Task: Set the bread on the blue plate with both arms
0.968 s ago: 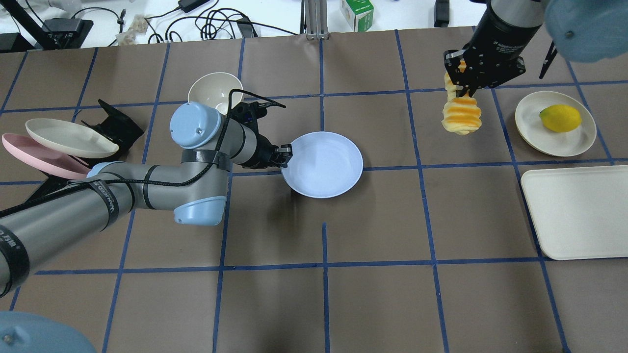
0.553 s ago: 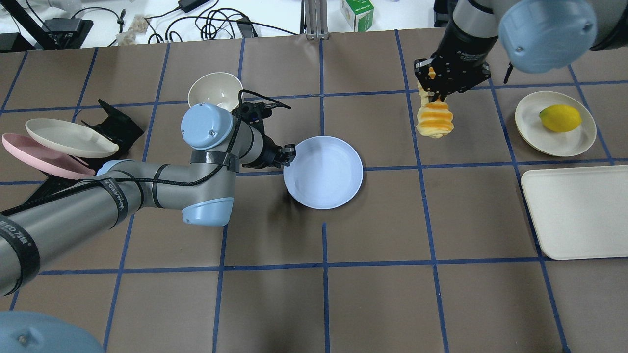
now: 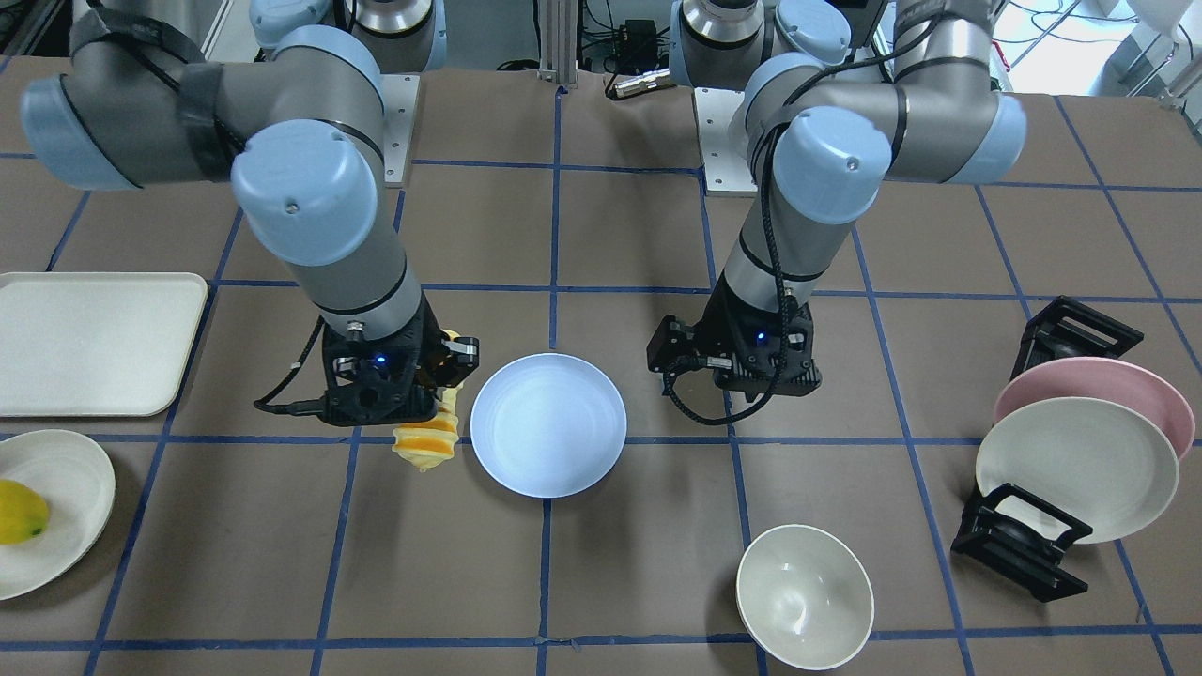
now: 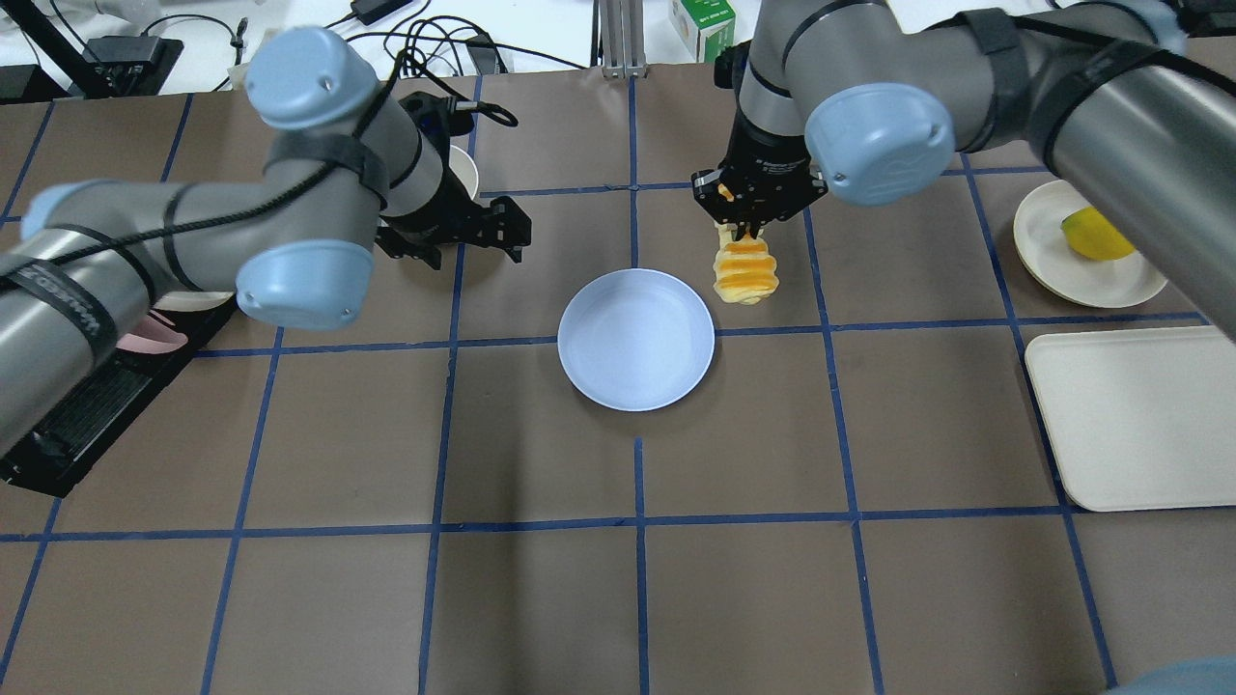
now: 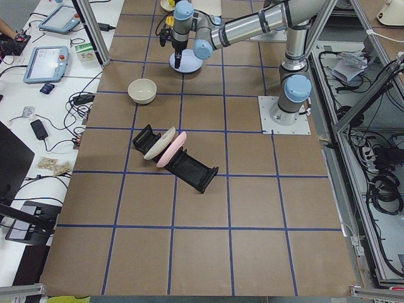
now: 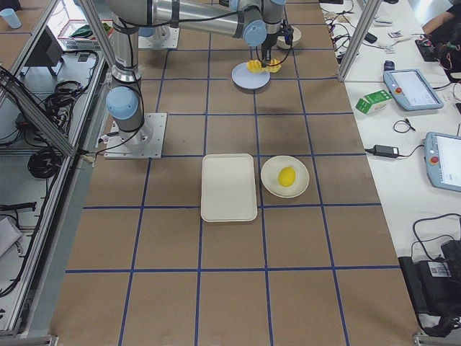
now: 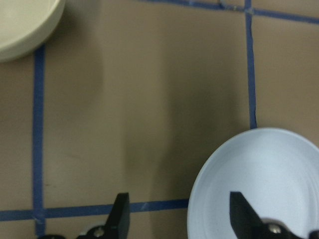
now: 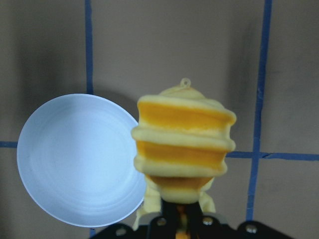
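Note:
The blue plate [image 4: 636, 340] lies flat on the table near its middle, and it also shows in the front view [image 3: 548, 424]. My right gripper [image 4: 746, 224] is shut on the upper end of the bread [image 4: 744, 272], a ridged yellow-orange loaf that hangs down just beyond the plate's far right rim. The right wrist view shows the bread [image 8: 183, 142] beside the plate [image 8: 79, 159], not over its middle. My left gripper [image 4: 473, 246] is open and empty, raised to the left of the plate. In the left wrist view one of its fingers [image 7: 241, 214] stands above the plate's edge [image 7: 259, 184].
A cream bowl [image 3: 805, 596] stands at the far left by my left arm. A black rack [image 3: 1019, 540] holds a pink plate [image 3: 1099, 385] and a cream plate [image 3: 1075, 465]. On the right are a cream plate [image 4: 1048, 232] with a lemon [image 4: 1086, 236] and a cream tray [image 4: 1139, 415].
My left gripper has let go of the blue plate's rim and pulled back up and to the left. My right arm has carried the bread leftward to beside the plate.

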